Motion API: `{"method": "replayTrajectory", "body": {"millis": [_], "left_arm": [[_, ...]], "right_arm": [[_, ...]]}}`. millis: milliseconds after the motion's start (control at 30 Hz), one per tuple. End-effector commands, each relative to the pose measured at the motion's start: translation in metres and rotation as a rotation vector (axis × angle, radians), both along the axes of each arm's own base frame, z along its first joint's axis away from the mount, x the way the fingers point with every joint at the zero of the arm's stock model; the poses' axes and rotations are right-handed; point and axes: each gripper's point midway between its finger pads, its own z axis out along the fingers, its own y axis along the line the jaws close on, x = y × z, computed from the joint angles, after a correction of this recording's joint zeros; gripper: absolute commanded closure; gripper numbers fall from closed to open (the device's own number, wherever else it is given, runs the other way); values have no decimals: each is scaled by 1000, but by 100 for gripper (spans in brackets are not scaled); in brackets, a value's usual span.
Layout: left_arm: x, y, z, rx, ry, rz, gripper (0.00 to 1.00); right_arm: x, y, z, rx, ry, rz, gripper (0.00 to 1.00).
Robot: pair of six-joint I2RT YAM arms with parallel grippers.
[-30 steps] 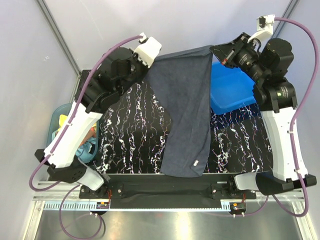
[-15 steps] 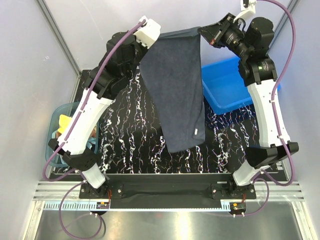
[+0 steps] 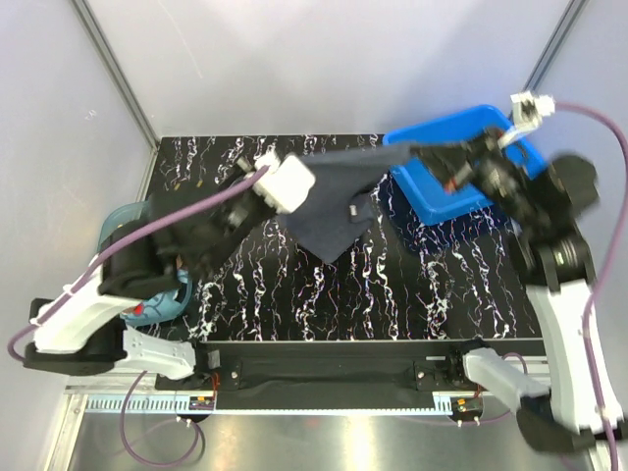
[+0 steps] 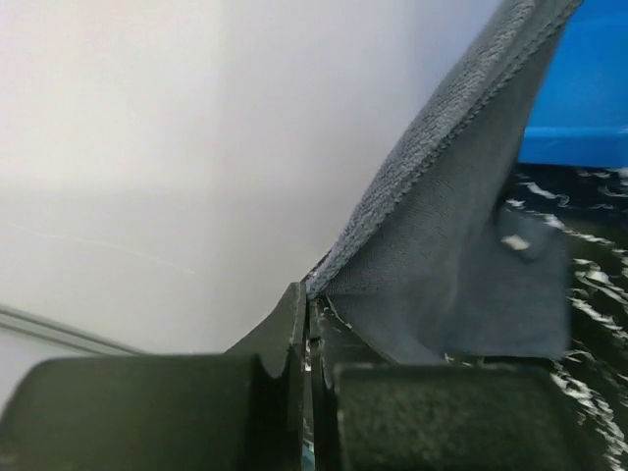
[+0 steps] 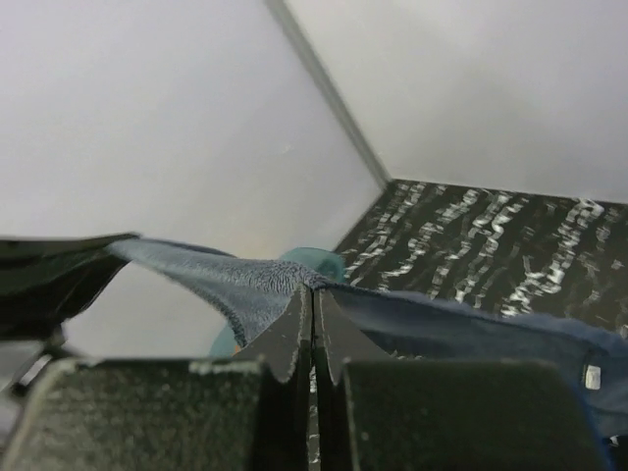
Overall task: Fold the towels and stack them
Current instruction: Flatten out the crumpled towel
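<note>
A dark slate-blue towel (image 3: 339,201) is stretched high between my two grippers, its lower part hanging above the black marbled table (image 3: 324,294). My left gripper (image 3: 299,191) is shut on one top corner of the towel (image 4: 451,226). My right gripper (image 3: 422,152) is shut on the other corner, where the towel (image 5: 245,280) spreads to both sides of the jaws. A small white tag (image 3: 348,208) shows on the cloth. Other towels lie in a translucent teal tub (image 3: 118,221) at the left, mostly hidden by my left arm.
A rigid blue plastic bin (image 3: 446,172) stands at the back right, under my right wrist. The tub also shows in the right wrist view (image 5: 319,263). Grey walls close the back and sides. The arm bases sit at the near edge.
Both arms have moved a little toward the near edge, still high up. The towel, which hung full length in the air, is still in the air, its lower part swinging above the table.
</note>
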Motion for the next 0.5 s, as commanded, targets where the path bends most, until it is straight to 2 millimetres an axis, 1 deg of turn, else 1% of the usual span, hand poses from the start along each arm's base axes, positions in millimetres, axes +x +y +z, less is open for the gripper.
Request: {"method": "replayTrajectory", "body": {"millis": [0,33,67,100,133,167,200,233,267,300,333,433,467], "left_arm": [[-27,27,-4,29,-7,116,100],[-33,32,-2,29,-17,150,100],[-53,17,-2,36,-26,80,100],[-62,13,2,34,-38,73,100],[-68,22,7,36,-60,133,100],[-87,7,14,46,-87,89,100],[-95,5,19,53,-101,101,100],[-102,9,17,82,-113,161,100],[-112,7,23,248,-184,137,100],[-118,1,28,144,-133,132,100],[-121,4,39,88,-111,104,100],[-122,6,44,55,-93,99,100],[-121,7,46,54,-95,95,100]], "right_arm": [[-66,1,26,44,-174,109,100],[-87,-2,30,55,-204,121,100],[-97,-2,31,62,-215,134,100],[-108,-3,33,79,-219,150,100],[-116,-4,35,91,-228,156,100],[-131,-7,40,103,-256,161,100],[-139,-7,43,119,-255,171,100],[-151,-9,48,132,-276,179,100],[-159,-11,52,142,-293,186,100],[-165,-12,57,159,-299,190,100],[-175,-14,63,166,-316,190,100],[-180,-19,74,182,-326,163,100],[-176,-19,72,177,-308,153,100]]}}
